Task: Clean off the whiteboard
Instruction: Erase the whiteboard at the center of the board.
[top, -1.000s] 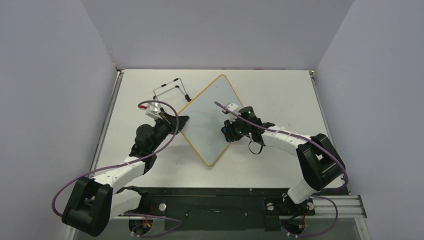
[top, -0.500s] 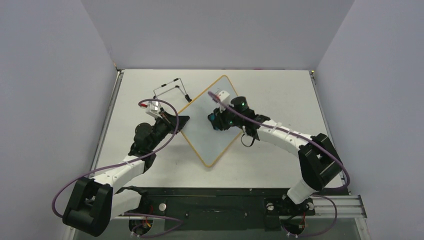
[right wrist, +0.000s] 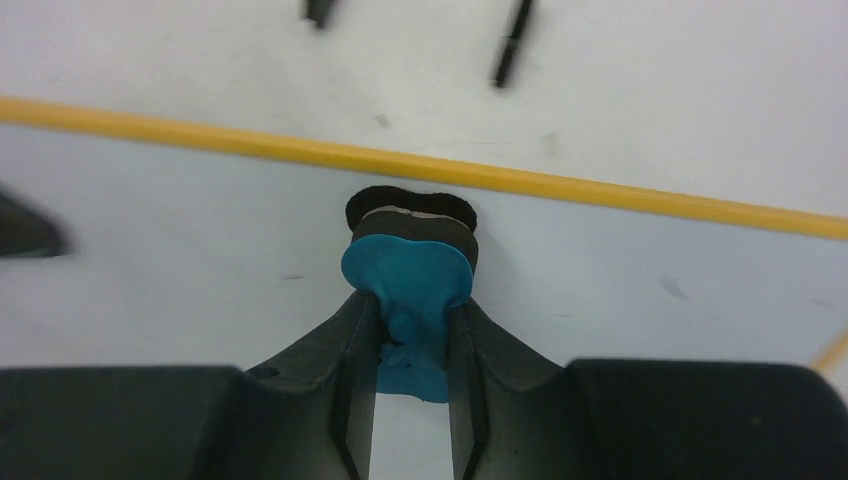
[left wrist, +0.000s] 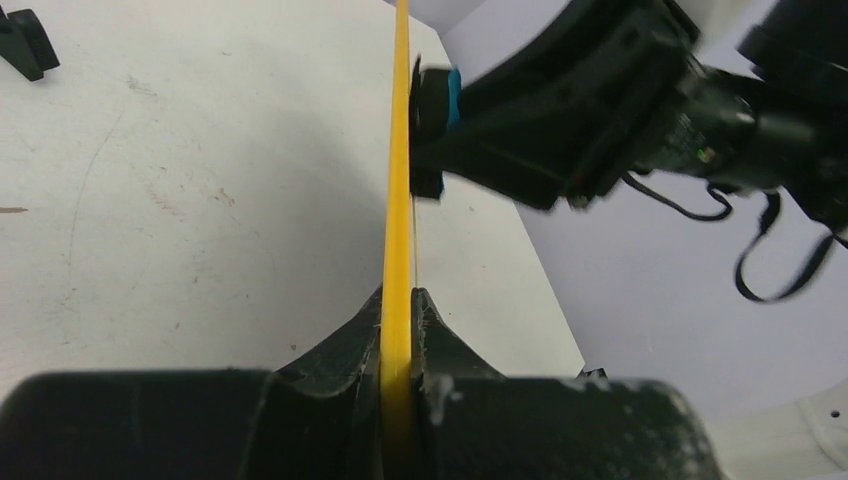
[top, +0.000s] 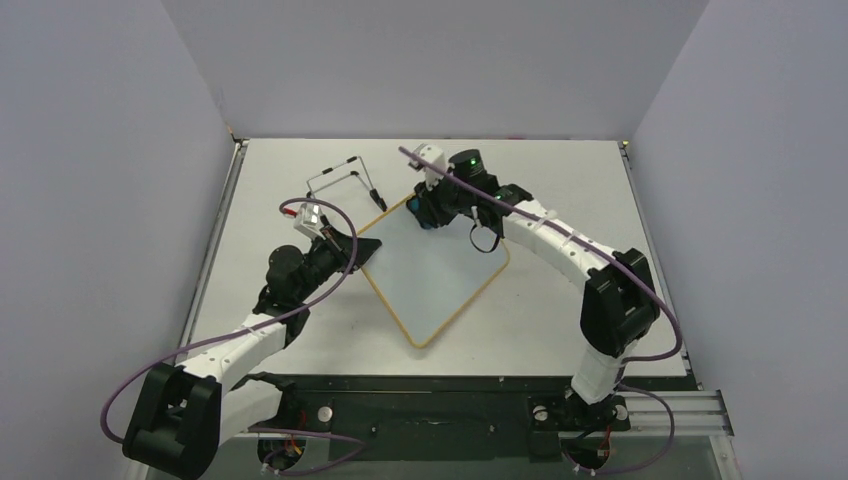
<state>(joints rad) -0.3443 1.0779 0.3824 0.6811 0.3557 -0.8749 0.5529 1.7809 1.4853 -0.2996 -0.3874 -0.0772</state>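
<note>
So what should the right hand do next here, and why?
Probably draw the blue eraser back across the whiteboard toward the near corner. The right hand has it pressed right by the far yellow frame edge, so there is no board left ahead, and the left hand grips the board's frame to steady it. Faint marks show on the face.

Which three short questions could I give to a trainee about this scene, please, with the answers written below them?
1. True or false: the left gripper is shut on the edge of the whiteboard.
2. What does the right gripper hold? A) a marker B) a blue eraser C) nothing
3. What colour is the thin frame of the whiteboard?

Key: 1. True. 2. B. 3. Yellow.
</note>
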